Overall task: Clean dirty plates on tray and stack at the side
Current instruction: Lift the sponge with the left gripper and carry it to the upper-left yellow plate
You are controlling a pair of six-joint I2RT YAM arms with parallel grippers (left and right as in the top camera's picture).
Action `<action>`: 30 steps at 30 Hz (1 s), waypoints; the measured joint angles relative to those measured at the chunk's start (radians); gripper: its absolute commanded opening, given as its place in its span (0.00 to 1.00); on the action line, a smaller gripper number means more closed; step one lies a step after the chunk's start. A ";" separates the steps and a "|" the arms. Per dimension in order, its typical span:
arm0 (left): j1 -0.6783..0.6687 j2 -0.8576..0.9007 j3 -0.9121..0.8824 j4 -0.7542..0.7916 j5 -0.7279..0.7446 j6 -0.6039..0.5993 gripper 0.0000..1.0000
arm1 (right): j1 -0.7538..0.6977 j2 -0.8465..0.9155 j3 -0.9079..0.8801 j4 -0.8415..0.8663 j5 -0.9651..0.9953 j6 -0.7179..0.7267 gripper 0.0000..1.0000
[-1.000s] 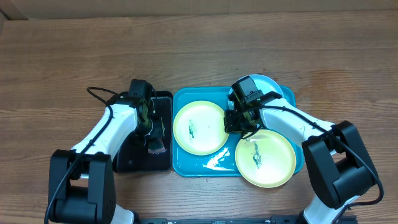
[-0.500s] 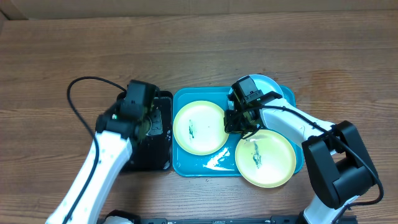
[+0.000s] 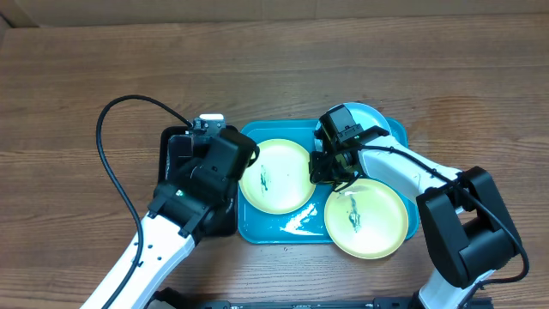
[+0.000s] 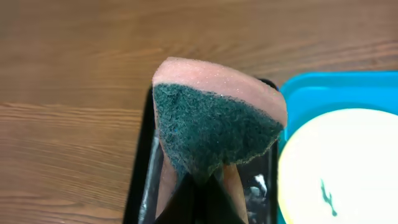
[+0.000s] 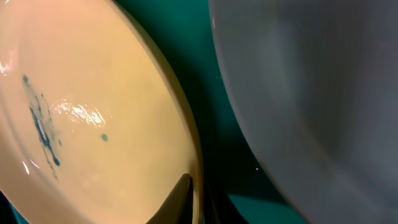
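Note:
The cyan-blue tray (image 3: 292,227) holds two pale yellow-green plates, one on the left (image 3: 274,176) and one at the front right (image 3: 366,219), each with a dark smear. A light cyan plate (image 3: 377,120) at the back right is mostly hidden by my right arm. My right gripper (image 3: 330,172) is shut on the right rim of the left plate; in the right wrist view its fingers (image 5: 198,199) straddle that rim (image 5: 81,112). My left gripper (image 3: 227,159) is shut on a pink sponge with a green scouring face (image 4: 214,118), above the black tray's right side, beside the left plate (image 4: 339,168).
A smaller black tray (image 3: 176,146) lies to the left of the cyan-blue tray, with wet residue in it (image 4: 258,186). The left arm's black cable (image 3: 111,163) loops over the wooden table (image 3: 257,69). The front right plate overhangs the tray's front rim.
My left arm has lifted off the black tray with the sponge and turned its gripper, staying above that tray. The right arm and the plates have not moved.

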 measured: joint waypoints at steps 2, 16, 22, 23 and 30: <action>-0.003 0.000 0.000 -0.001 -0.026 -0.001 0.04 | 0.000 0.000 0.000 0.000 0.000 0.000 0.09; -0.003 0.000 0.000 -0.002 -0.097 -0.008 0.04 | 0.000 0.000 0.000 0.004 0.001 0.000 0.09; -0.003 0.000 0.000 -0.002 -0.104 -0.008 0.04 | 0.000 0.000 0.000 0.004 0.001 0.000 0.09; -0.003 0.000 0.000 -0.002 -0.104 -0.008 0.04 | 0.000 0.000 0.000 0.004 0.001 0.000 0.09; -0.003 0.000 0.000 -0.002 -0.110 -0.008 0.04 | 0.000 0.000 0.000 0.004 0.001 0.000 0.09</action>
